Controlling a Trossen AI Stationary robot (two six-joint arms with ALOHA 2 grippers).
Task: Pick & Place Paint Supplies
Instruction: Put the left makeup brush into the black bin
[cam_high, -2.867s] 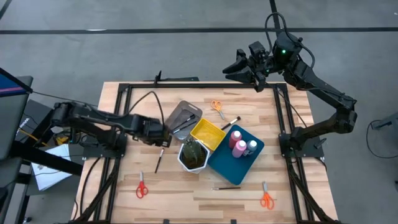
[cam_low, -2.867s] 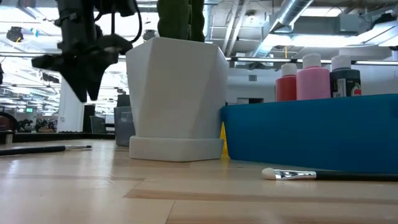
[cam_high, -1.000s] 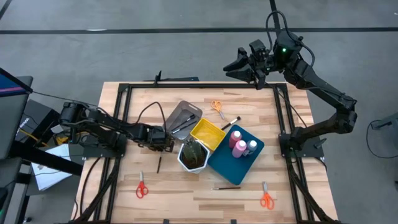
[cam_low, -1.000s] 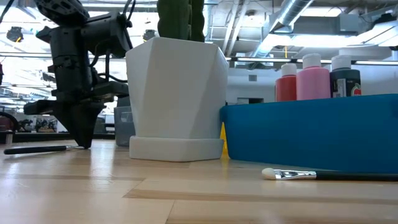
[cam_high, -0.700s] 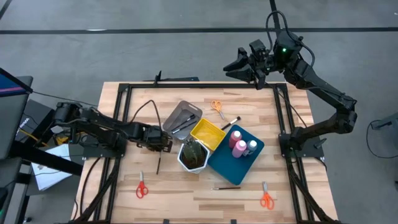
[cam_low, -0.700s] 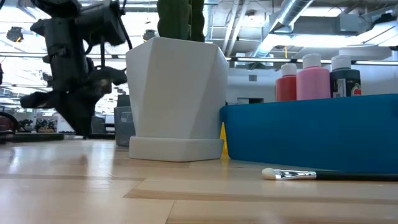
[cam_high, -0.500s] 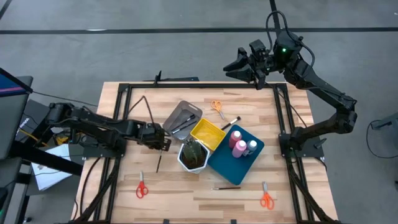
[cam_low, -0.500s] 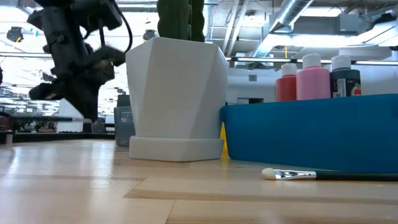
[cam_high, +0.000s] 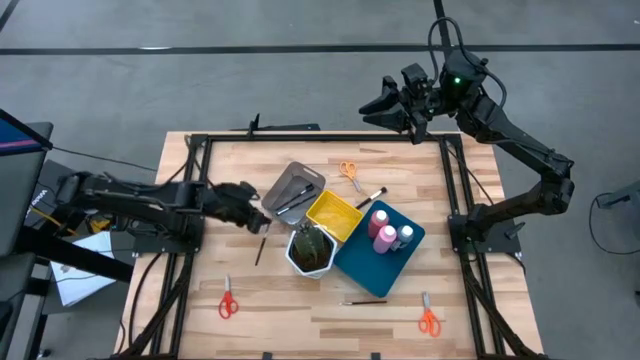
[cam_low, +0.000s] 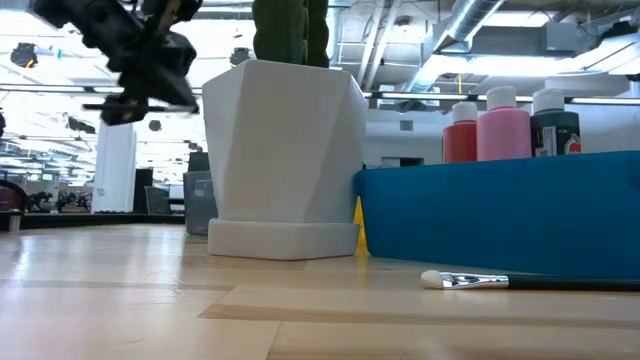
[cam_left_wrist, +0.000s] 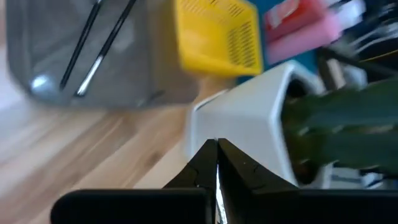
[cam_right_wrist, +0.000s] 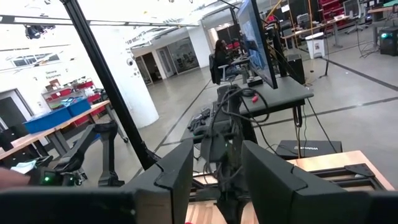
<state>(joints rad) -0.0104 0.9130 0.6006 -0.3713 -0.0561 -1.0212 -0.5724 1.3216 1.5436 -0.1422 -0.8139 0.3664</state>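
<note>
Left end effector (cam_high: 262, 221) clamped on thin dark-tipped brush (cam_high: 260, 245), apparently lifted off wooden desk (cam_high: 300, 310) beside grey tray (cam_high: 284, 188). Right end effector (cam_high: 372, 110) half-open, empty.

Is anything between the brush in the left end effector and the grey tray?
Nothing visible. The left end effector holds the brush beside the grey tray; the pot stands aside.

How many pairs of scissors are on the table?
3: orange scissors near the far edge beside the grey tray, red scissors front-left, orange scissors front-right. None seems hidden.
</note>
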